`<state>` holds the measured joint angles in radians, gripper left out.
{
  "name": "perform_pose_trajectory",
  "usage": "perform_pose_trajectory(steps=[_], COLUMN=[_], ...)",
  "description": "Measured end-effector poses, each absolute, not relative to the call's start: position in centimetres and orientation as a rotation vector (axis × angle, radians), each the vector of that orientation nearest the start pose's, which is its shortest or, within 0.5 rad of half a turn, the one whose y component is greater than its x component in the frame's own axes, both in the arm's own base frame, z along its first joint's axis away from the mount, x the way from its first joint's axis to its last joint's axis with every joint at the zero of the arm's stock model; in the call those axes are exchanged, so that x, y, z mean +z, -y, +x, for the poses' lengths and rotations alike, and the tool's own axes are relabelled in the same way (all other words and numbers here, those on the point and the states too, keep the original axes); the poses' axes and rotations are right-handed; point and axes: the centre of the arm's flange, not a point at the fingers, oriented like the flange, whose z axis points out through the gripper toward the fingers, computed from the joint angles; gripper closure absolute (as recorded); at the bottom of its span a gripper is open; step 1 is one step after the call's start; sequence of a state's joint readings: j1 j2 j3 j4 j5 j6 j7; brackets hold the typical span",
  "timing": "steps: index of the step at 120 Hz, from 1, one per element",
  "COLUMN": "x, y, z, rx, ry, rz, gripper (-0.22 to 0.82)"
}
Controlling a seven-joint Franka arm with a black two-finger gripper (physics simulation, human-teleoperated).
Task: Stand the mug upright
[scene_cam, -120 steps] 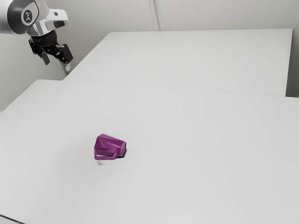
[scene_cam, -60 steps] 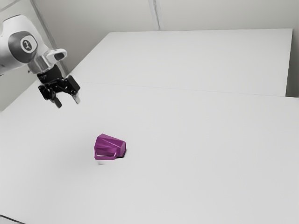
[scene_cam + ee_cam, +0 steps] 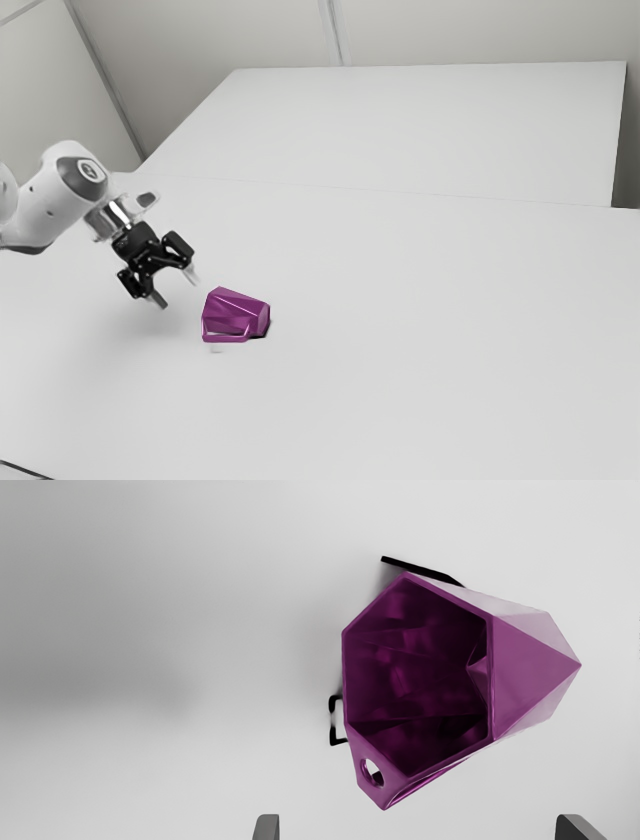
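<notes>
Hovering above the smooth white table (image 3: 430,350), my black two-finger gripper (image 3: 177,290) has its two fingers spread wide, pinching nothing. I count one mug, a faceted, glossy purple one (image 3: 530,675), lying on its side on the table near my gripper, apart from my fingers. Its open mouth faces my gripper, and its one angular handle (image 3: 392,790) juts out on the side nearer my fingertips in the wrist view.
</notes>
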<state>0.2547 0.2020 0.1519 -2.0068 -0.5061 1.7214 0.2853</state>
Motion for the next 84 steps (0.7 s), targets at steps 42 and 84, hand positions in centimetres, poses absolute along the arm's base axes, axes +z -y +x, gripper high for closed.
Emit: perform_pose_trajectory(steps=[42, 84], x=[30.2, 28.2], y=[-15.6, -13.3], z=[52.8, 53.5], rx=[-0.293, -0.295], ry=[-0.430, -0.457], rz=[2.336, 2.237], gripper=[0.00, 0.00])
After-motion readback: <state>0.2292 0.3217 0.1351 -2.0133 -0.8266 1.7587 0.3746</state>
